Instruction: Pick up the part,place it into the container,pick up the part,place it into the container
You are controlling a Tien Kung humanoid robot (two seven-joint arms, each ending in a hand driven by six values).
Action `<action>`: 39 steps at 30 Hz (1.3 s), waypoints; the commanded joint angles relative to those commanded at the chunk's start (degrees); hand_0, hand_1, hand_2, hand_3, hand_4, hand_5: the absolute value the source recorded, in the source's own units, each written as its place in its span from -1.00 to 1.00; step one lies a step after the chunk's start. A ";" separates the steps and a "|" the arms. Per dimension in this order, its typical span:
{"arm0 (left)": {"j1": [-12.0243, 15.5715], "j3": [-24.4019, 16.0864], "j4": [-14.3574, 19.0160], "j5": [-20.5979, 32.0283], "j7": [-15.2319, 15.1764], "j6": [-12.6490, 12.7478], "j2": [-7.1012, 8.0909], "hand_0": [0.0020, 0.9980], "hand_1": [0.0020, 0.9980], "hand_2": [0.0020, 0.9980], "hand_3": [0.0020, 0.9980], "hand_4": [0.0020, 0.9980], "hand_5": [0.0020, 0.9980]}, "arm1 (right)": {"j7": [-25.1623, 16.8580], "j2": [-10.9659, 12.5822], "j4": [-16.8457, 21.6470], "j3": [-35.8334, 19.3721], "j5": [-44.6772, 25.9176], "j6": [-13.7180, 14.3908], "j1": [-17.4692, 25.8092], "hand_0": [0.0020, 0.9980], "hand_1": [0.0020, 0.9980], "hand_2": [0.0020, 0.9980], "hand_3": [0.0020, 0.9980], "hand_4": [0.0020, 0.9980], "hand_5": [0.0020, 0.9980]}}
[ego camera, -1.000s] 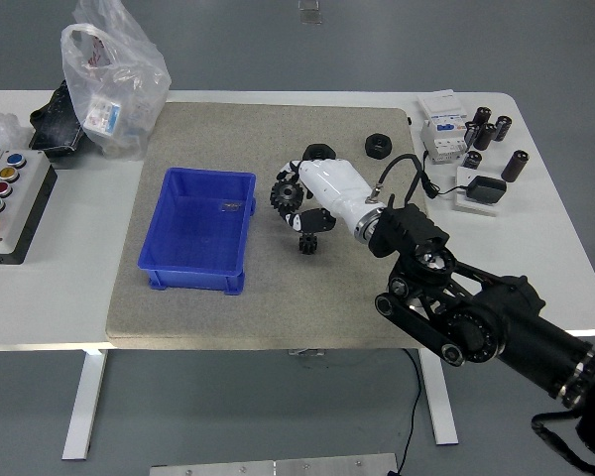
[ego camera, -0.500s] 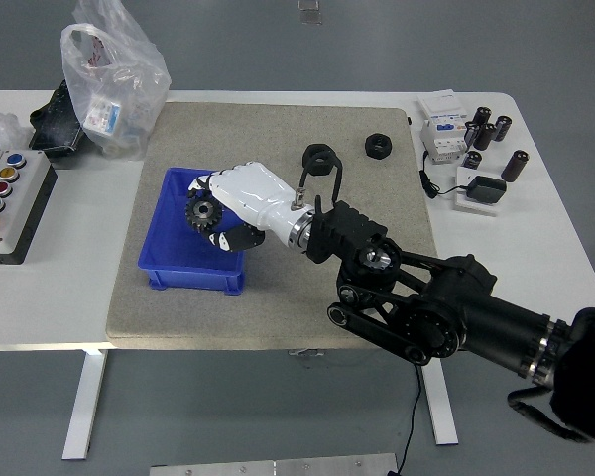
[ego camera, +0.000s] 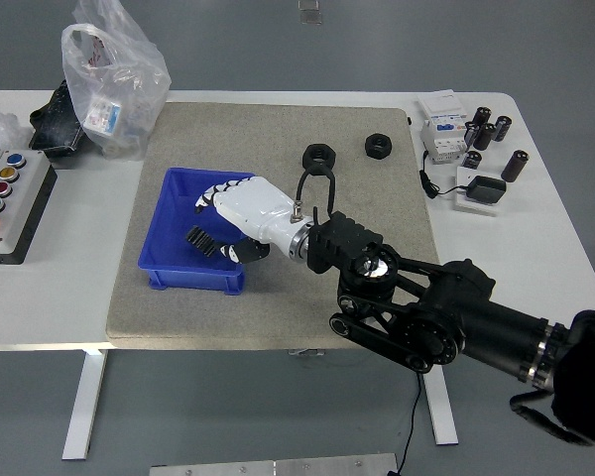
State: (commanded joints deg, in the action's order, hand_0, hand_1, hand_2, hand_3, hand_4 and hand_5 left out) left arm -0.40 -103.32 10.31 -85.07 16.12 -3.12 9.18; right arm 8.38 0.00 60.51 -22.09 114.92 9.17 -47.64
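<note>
White robot hand over blue container, gear beneath.

Right arm only in view: black, jointed, entering from the lower right corner and reaching left and up across the surface. Wrist joint sits just right of the blue bin. White right hand extends over the bin's right half, back of hand up, palm down. Fingers curled loosely downward with dark tips showing beneath. The fingers grip nothing. Left arm not seen.
</note>
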 joint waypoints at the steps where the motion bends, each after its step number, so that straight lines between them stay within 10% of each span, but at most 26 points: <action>1: 0.01 -0.03 0.00 -0.04 -0.01 0.00 0.01 0.34 0.33 0.33 0.63 0.34 -0.64 | 0.11 0.00 0.18 -0.06 -0.11 0.21 0.16 0.34 0.65 0.74 0.72 0.21 -0.73; 16: 0.80 -2.17 0.00 -2.31 0.14 -0.05 -0.61 0.34 0.33 0.33 0.63 0.34 -0.64 | 4.51 6.74 2.37 -17.00 -1.15 1.72 11.83 0.06 0.51 0.62 0.64 0.27 -0.66; 38: 1.21 -2.20 0.00 -2.75 -0.43 -0.30 -0.86 0.33 0.33 0.33 0.63 0.34 -0.64 | 5.77 5.90 0.21 -11.47 -3.25 2.09 14.93 -0.06 0.44 0.53 0.56 0.30 -0.61; 39: 1.19 -2.13 0.00 -2.72 -0.43 -0.32 -0.88 0.33 0.33 0.33 0.63 0.34 -0.64 | 5.77 5.82 0.01 -11.34 -2.96 2.20 14.89 -0.20 0.18 0.05 0.25 -0.32 -0.72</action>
State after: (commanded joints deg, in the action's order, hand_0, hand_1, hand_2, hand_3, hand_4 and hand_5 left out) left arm 0.79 -105.45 10.31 -87.78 15.69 -3.43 8.30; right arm 14.15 5.82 60.52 -33.43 111.96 11.38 -32.75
